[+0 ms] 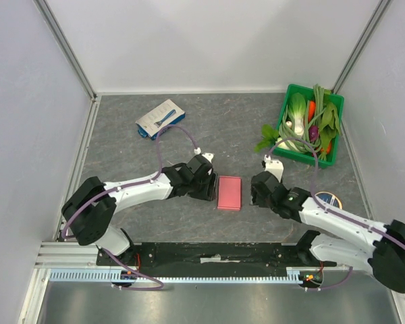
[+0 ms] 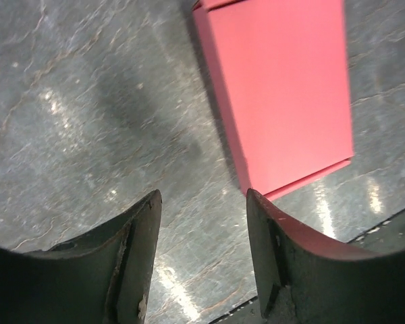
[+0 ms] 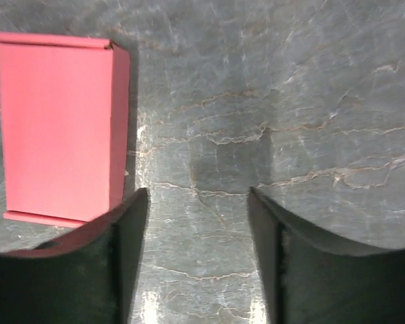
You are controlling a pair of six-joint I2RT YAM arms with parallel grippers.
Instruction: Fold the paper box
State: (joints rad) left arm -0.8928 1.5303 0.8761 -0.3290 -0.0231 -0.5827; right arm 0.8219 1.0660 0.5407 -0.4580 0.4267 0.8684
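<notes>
Flagging risks from this position: the paper box [image 1: 229, 193] lies flat on the table [image 1: 121, 135] between the two arms, looks closed up, and nothing is touching it. The left claw [image 2: 202, 199] is spread wide and empty, with bare table showing between its fingers. The right claw [image 3: 197, 196] is also parted and empty, though its gap looks a bit wider from the wrist view. My main worry is the left side: in the left wrist view one finger [image 2: 270, 229] sits just beside the box's near corner, so any sideways or downward drift could clip that edge and skid the box, since thin card on a smooth top should slide easily. Second, both short ends show a thin lip where the flaps tuck in. I can't tell if they're fully seated, and with nothing pressing on them they could spring back open. Third, a re-grip across the flat face with too much squeeze would likely dent or crease the walls. The right claw sits apart from the box, so there's less risk there. The green crate [image 1: 339, 128] and the white-and-blue box [image 1: 160, 119] are well apart, so I'd expect no collision with either.
</notes>
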